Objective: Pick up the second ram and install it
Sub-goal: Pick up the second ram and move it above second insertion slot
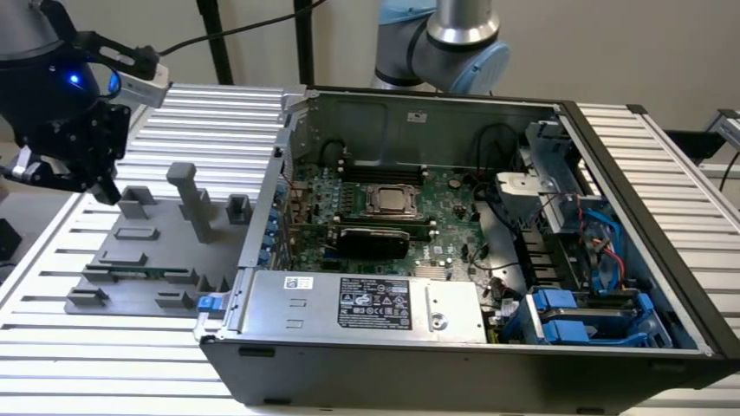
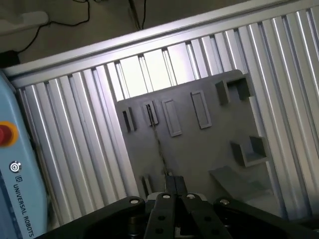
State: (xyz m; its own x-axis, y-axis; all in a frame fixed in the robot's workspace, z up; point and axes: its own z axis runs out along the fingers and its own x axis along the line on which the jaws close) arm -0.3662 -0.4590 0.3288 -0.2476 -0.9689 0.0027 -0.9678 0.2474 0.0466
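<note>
Gripper point(image 2: 175, 189) is hanging empty over the grey fixture plate point(image 2: 199, 149). Its two fingers point(image 2: 170, 188) are pressing together with nothing between them, and the black linkage arms are spreading out to either side. In the exterior view the gripper point(image 1: 72, 176) is hovering above the far corner of that plate on the exterior view's left, clear of its upright blocks, with a blue light point(image 1: 75, 81) glowing on the wrist above it.

The second ram point(image 2: 158, 142) is standing on edge in a narrow slot of the plate, showing to the wrist camera as a thin dark line, and the fingers are not touching it. In the exterior view the second ram point(image 1: 137, 272) is sitting low along the near part of the plate as a greenish strip between grey stops.

The plate is resting on a slatted aluminium table point(image 1: 81, 355). Just beside it, toward the exterior view's right, an open computer case point(image 1: 463, 368) is lying on its side. It is exposing the green motherboard point(image 1: 451, 195) with the CPU socket point(image 1: 393, 201) near its middle, a silver power supply point(image 1: 370, 303) along the near wall and blue drive brackets point(image 1: 578, 322) in the near right corner. The robot arm's base point(image 1: 451, 39) is rising behind the case. A teach pendant point(image 2: 17, 169) with a red button point(image 2: 5, 134) is lying at the table's edge
</note>
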